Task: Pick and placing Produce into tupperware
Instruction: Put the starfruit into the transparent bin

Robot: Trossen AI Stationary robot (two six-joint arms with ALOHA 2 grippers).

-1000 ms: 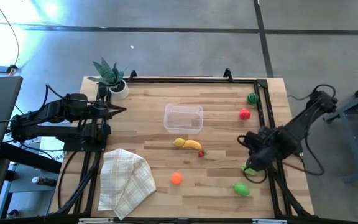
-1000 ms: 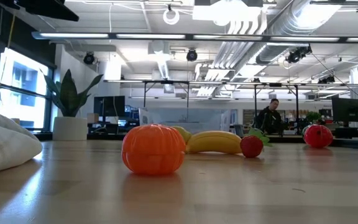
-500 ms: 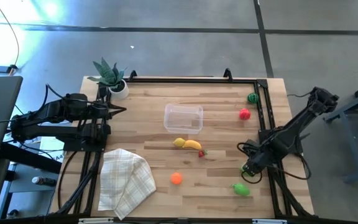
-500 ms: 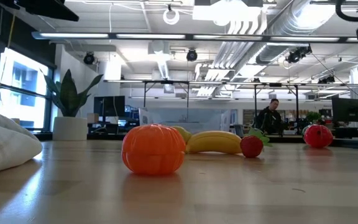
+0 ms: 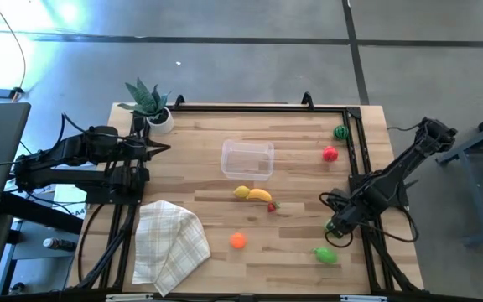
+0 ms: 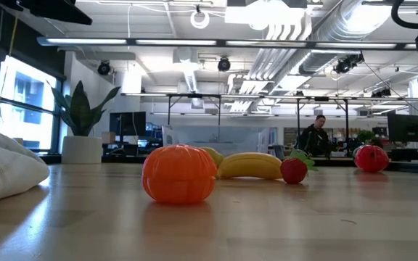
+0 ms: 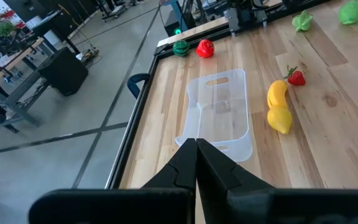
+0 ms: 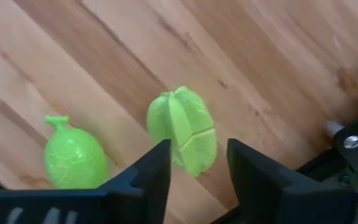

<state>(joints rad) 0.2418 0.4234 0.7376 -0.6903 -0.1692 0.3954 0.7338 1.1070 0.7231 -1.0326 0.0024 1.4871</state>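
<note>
Produce lies scattered over the wooden surface (image 5: 292,252), none of it in the tupperware (image 5: 247,159), which sits clear and unfilled near the middle, toward the far edge. Just in front of the tupperware lie a lemon (image 5: 241,192) and a banana (image 5: 260,195) touching end to end, with a small strawberry (image 5: 272,206) beside the banana. An orange piece (image 5: 238,241) rests alone nearer the front edge. By the right rail sit a dark green piece (image 5: 340,132) and a red piece (image 5: 330,153).

The right end effector (image 5: 335,228) is low over the surface near the right rail, above a ribbed light-green piece (image 8: 182,129). In the right wrist view its 2 fingers (image 8: 148,171) stand partly apart on either side of that piece, with visible gaps, gripping nothing. A second, rounder green piece (image 5: 325,255) with a small stem lies just beside it, toward the front.

The left end effector (image 5: 163,148) waits at the left edge of the surface, pointing toward the tupperware, its fingers pressed together and holding nothing. A potted plant (image 5: 149,102) stands at the far left corner, and a checked cloth (image 5: 168,243) lies folded at the front left.
</note>
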